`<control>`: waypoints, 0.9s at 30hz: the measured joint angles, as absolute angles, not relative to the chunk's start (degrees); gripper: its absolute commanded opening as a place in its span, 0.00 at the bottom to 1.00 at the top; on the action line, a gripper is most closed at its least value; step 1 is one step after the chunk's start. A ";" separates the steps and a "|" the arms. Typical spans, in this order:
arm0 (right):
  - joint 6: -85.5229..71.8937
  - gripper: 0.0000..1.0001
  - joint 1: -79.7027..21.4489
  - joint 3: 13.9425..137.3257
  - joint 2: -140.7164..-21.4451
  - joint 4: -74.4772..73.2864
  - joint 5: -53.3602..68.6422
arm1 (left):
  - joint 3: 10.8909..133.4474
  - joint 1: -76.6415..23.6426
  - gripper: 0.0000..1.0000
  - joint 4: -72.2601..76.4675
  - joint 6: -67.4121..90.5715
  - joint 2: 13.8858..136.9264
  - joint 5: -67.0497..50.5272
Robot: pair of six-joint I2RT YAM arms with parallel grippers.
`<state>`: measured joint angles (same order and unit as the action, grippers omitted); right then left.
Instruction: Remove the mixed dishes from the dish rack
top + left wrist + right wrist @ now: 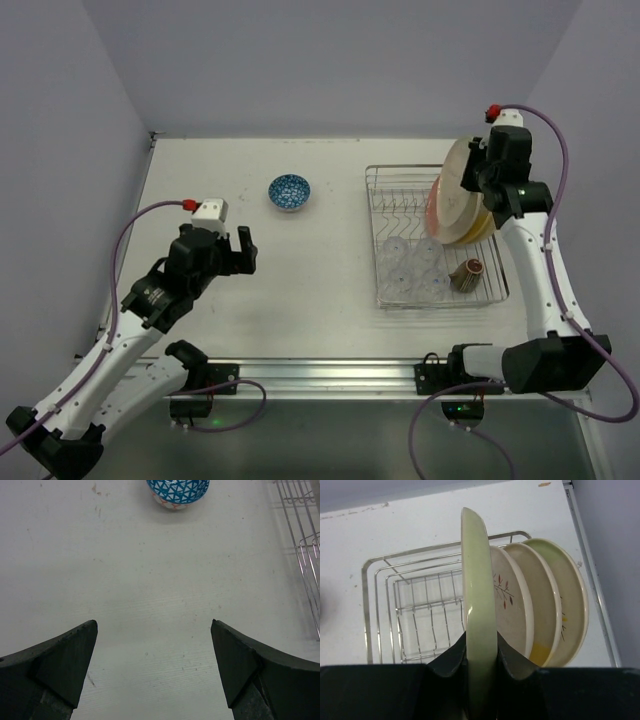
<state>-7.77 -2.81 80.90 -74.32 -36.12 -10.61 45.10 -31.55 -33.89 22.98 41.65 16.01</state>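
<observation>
My right gripper (474,176) is shut on the rim of a pale green-cream plate (456,166), held on edge above the back right of the dish rack (372,232). In the right wrist view the jaws (481,642) pinch this plate (477,590); three more plates (535,605) stand upright behind it in the rack (367,605). Several clear glasses (410,265) and a dark cup (467,275) lie in the rack's front. The blue-patterned bowl (289,191) sits on the table, also in the left wrist view (178,491). My left gripper (232,252) is open and empty (154,625) over bare table.
The rack's left edge (306,545) shows at the right of the left wrist view. The white table (300,280) ends at walls behind and on both sides. A metal rail (320,372) runs along the near edge.
</observation>
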 measured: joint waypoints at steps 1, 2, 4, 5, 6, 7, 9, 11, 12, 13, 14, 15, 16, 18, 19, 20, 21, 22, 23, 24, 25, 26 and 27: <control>-8.40 0.00 -2.79 80.95 -73.58 -36.16 -9.96 | 45.10 -31.51 1.00 -33.87 22.94 41.47 15.94; -9.28 0.00 -2.61 81.01 -72.73 -36.34 -8.88 | 45.10 -31.44 1.00 -33.87 22.94 41.30 15.79; -11.40 0.00 -2.35 81.06 -70.78 -36.49 -5.48 | 45.10 -31.24 1.00 -33.78 22.94 40.66 15.11; -12.34 0.00 -2.22 81.06 -69.95 -36.47 -3.18 | 45.15 -31.18 1.00 -33.67 22.98 40.25 14.59; -13.56 0.00 -2.17 81.06 -68.90 -36.38 -0.21 | 45.36 -31.16 1.00 -33.50 23.11 39.81 13.26; -15.00 0.00 -2.15 80.97 -67.77 -35.99 3.22 | 45.74 -31.14 1.00 -33.23 23.33 39.55 11.62; -18.04 0.00 -2.20 79.57 -65.23 -33.56 10.61 | 46.59 -31.14 1.00 -31.40 23.97 39.33 8.10; -22.06 0.00 -2.31 76.51 -62.24 -29.23 18.52 | 47.83 -31.14 1.00 -28.21 25.17 40.05 3.16; -24.03 0.00 -2.31 74.78 -60.93 -26.98 22.68 | 48.47 -31.14 1.00 -26.11 25.98 40.66 0.75; -26.39 0.00 -2.35 73.03 -59.99 -24.27 26.57 | 49.19 -31.14 1.00 -24.03 26.59 41.56 -1.74; -28.82 0.00 -2.37 71.24 -59.42 -21.19 30.41 | 50.13 -31.14 1.00 -21.96 27.38 42.85 -4.12; -31.14 0.00 -2.42 69.65 -59.24 -18.31 34.28 | 50.96 -31.14 1.00 -19.38 28.12 44.45 -6.48; -33.47 0.00 -2.52 68.05 -59.33 -15.38 37.58 | 51.70 -31.14 1.00 -16.88 28.84 46.22 -8.91; -37.58 0.00 -2.72 65.41 -60.14 -10.81 42.68 | 52.75 -31.14 1.00 -11.70 30.48 49.87 -13.10; -39.18 0.00 -2.72 64.47 -60.62 -9.17 44.62 | 53.08 -31.14 1.00 -9.72 31.11 51.88 -14.90; -40.58 0.00 -2.70 63.70 -61.10 -7.79 46.19 | 53.19 -31.14 1.00 -7.77 31.92 53.67 -16.47; -41.89 0.00 -2.70 63.05 -61.47 -6.31 47.53 | 53.19 -31.14 1.00 -6.04 32.47 55.31 -18.02; -43.75 0.00 -2.68 62.06 -61.71 -3.99 49.45 | 53.19 -31.14 1.00 -4.51 33.04 56.77 -19.66; -44.60 0.00 -2.68 61.73 -61.78 -3.09 50.17 | 53.21 -31.14 1.00 -2.94 33.63 58.13 -21.32; -45.78 0.00 -2.74 61.28 -61.82 -1.45 51.33 | 53.25 -31.14 1.00 -1.21 34.33 59.55 -23.29; -46.83 0.00 -2.81 61.01 -61.87 -0.08 52.49 | 53.25 -31.14 1.00 0.82 35.24 60.95 -25.15; -47.68 0.00 -2.98 60.88 -61.87 1.32 53.54 | 53.25 -31.14 1.00 2.92 36.29 62.26 -27.14; -48.27 0.00 -3.22 60.75 -61.87 2.39 54.22 | 53.25 -31.14 1.00 4.67 37.08 63.29 -28.71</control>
